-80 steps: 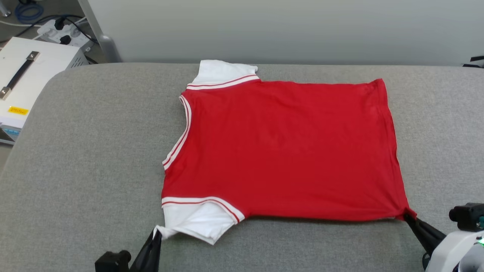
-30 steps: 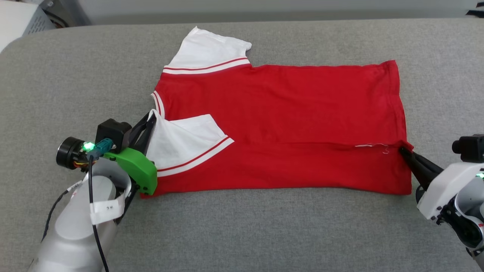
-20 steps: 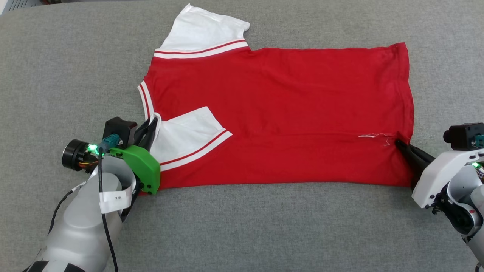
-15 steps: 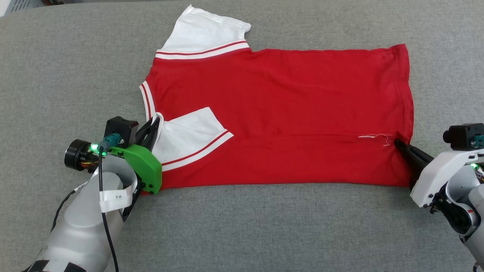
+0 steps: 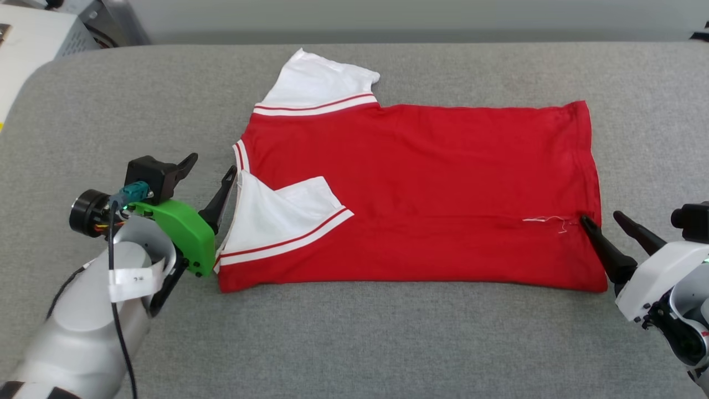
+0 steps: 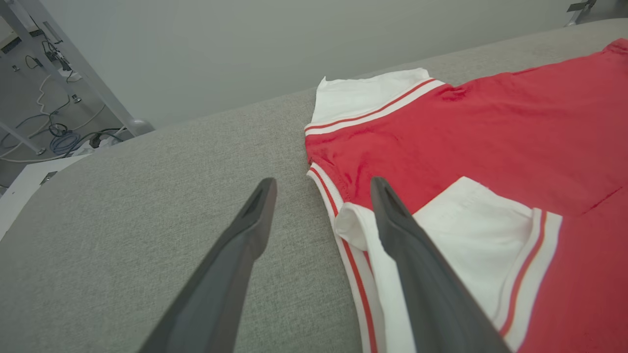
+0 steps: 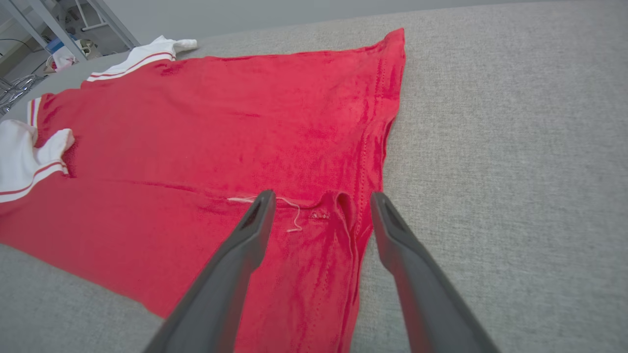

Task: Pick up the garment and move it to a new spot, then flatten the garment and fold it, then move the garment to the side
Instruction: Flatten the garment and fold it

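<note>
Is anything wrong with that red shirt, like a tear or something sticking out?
Yes, a small thing. A loose white thread straggles from the folded edge of the garment, near its hem corner by the right gripper. It looks like undone stitching. Also, the far sleeve sticks out unfolded while the near sleeve lies folded in.
</note>
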Available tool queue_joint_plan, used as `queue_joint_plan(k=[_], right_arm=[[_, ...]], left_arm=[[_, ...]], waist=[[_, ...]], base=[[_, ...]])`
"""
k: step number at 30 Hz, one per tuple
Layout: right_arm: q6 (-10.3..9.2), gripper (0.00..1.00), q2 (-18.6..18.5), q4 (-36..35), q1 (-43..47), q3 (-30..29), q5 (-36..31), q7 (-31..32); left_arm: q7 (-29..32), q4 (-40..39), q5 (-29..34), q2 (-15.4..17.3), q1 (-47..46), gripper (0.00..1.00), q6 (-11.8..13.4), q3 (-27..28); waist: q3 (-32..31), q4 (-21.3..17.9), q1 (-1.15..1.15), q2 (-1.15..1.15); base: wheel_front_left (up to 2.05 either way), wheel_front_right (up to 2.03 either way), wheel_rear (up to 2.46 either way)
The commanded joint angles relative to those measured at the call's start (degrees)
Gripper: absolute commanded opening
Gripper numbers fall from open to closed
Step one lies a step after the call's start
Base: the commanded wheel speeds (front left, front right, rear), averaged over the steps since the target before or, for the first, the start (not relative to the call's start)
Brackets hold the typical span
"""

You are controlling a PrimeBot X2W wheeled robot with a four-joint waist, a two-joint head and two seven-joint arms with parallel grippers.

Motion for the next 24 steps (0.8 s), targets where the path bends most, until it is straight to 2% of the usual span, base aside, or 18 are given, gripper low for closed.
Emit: queue_joint_plan(k=[1,4,9,15,16,20,24], right_arm=[[-0.03,1.0,-0.19,-0.65,1.12,-0.37,-0.05,0.14],[-0.03,1.0,-0.22,-1.64,1.99,-0.9,-0.45,0.75],[-0.03,1.0,0.24,-2.88,2.87,-2.05,-1.47,1.92],[-0.03,1.0,1.22,-4.25,3.43,-3.05,-2.61,3.3],[-0.03,1.0,1.65,-4.69,3.59,-3.48,-2.91,3.85],[-0.03,1.0,2.22,-5.23,3.44,-3.9,-3.18,4.53],[-0.03,1.0,2.85,-5.57,2.8,-3.89,-3.43,4.91]], left_arm=[[1.95,-2.02,-1.62,2.07,-1.16,1.0,-0.16,-1.52],[7.93,-7.21,-6.73,5.34,-2.22,1.0,-0.16,-4.96],[22.63,-15.15,-17.2,11.23,-4.72,1.0,-0.16,-9.73],[36.9,-19.58,-24.19,14.52,-7.07,1.0,-0.16,-14.2],[41.75,-19.56,-26.21,15.24,-7.18,1.0,-0.16,-16.13],[46.16,-17.83,-28.68,15.29,-6.45,1.0,-0.16,-17.98],[47.23,-15.36,-29.49,15.03,-5.5,1.0,-0.16,-19.07]], waist=[[-1.91,0.8,0.0,0.0],[-2.71,0.95,0.0,0.0],[-3.31,0.92,0.0,0.0],[-3.22,0.1,0.0,0.0],[-2.83,-0.53,0.0,0.0],[-1.94,-1.7,0.0,0.0],[-0.63,-3.02,0.0,0.0]], base=[[0.0,0.0,0.0],[0.0,0.0,0.0],[0.0,0.0,0.0],[0.0,0.0,0.0],[0.0,0.0,0.0],[0.0,0.0,0.0],[0.0,0.0,0.0]])
